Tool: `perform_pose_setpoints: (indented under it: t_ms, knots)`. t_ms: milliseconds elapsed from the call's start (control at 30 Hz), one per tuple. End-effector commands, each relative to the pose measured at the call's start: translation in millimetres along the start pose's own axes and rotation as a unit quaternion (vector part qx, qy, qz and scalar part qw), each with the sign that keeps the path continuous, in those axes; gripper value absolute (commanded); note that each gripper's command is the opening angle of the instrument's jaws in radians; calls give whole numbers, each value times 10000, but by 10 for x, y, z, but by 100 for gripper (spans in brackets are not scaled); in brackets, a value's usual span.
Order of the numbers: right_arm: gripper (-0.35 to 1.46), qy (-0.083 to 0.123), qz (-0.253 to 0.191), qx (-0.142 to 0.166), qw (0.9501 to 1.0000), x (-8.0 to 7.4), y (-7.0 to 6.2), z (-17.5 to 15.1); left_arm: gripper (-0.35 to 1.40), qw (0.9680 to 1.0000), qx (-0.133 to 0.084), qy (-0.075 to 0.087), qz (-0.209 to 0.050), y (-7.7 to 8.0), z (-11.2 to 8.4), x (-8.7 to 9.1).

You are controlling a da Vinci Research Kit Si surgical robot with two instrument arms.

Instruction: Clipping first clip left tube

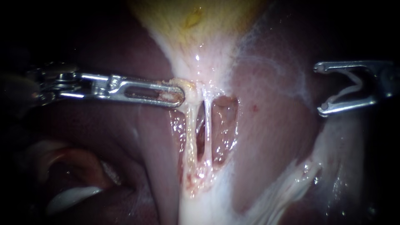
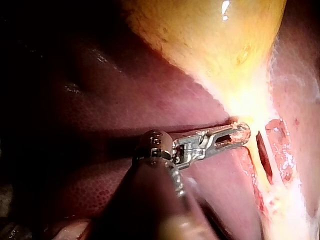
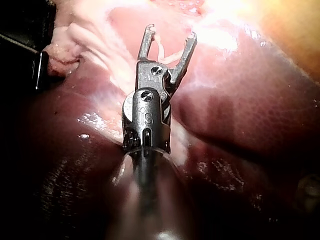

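Left instrument (image 1: 180,95): it comes in from the left and lies almost level; its jaws are pressed together on the neck (image 1: 189,88), a pale knob of tissue where the gallbladder (image 1: 196,25) becomes narrow
Right instrument (image 1: 320,88): it is at the right edge, over the liver (image 1: 271,137), well apart from the left tube (image 1: 191,133); its jaws stand wide, but both touch the clip (image 1: 352,88), so they carry it
Clip: white and bent like a V, it sits between the right jaws; in the right wrist view its two legs lie along the inner sides of the jaws
Left tube: pale and stretched straight, it runs down from the neck, starting just under the tip of the left jaws
Right tube (image 1: 207,137): thinner, just beside the left tube, with a dark slit between them
Gallbladder: yellowish, at the top, tapering down to the neck
Liver: dark red-brown, on both sides of the tubes, with wet glints near them
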Motion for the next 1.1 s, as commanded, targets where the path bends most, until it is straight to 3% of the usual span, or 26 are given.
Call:
perform_pose_setpoints:
  t_ms: [33, 233, 433, 700, 1100]
  knots:
    - [50, 0, 0, 0, 10000, 0, 0, 0, -35, 10000, -1, 0, 0, -1, 0, 0]
    - [50, 0, 0, 0, 10000, 0, 0, 0, -35, 10000, 20, 19, -11, -5, -10, -2]
    - [50, 0, 0, 0, 10000, 1, 0, 0, -35, 10000, 10, 40, -66, -17, -41, -16]
    - [50, 0, 1, -2, 10000, 2, -1, 2, -35, 9998, -19, -192, -62, -38, -84, -41]
    - [50, -2, 2, -10, 10000, 3, -1, 4, -35, 9997, -37, -217, -43, -39, -92, -42]
